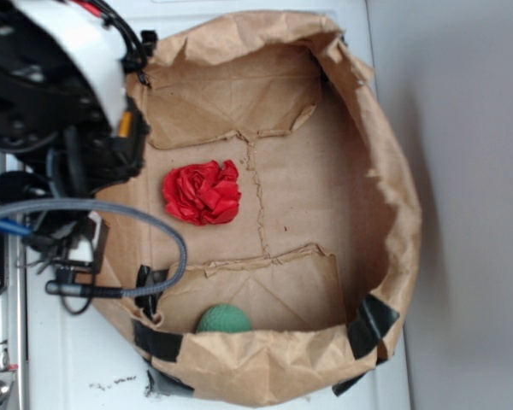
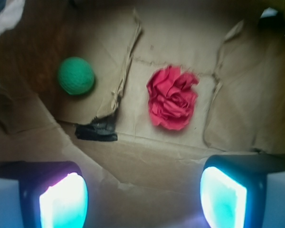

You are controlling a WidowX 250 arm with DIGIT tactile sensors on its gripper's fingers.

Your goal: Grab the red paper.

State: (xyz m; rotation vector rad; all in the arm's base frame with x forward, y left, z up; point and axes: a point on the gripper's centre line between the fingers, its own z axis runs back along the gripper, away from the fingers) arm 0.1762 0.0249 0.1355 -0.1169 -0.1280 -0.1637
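Note:
The red paper (image 1: 203, 192) is a bright crumpled wad lying on the floor of the brown paper bag (image 1: 393, 184), left of centre in the exterior view. In the wrist view the red paper (image 2: 172, 97) lies ahead of my gripper (image 2: 142, 199), slightly right of centre. My gripper stands open, its two glowing pads wide apart with only bag paper between them. It hangs over the bag's near wall, apart from the wad. In the exterior view the arm (image 1: 60, 102) fills the upper left and the fingers are hidden.
A green textured ball (image 1: 224, 319) sits in the bag's lower corner, seen as the green ball (image 2: 75, 76) at left in the wrist view. Black tape (image 2: 97, 131) patches the bag floor. The bag's tall crumpled walls ring everything; it stands on a white surface (image 1: 85, 359).

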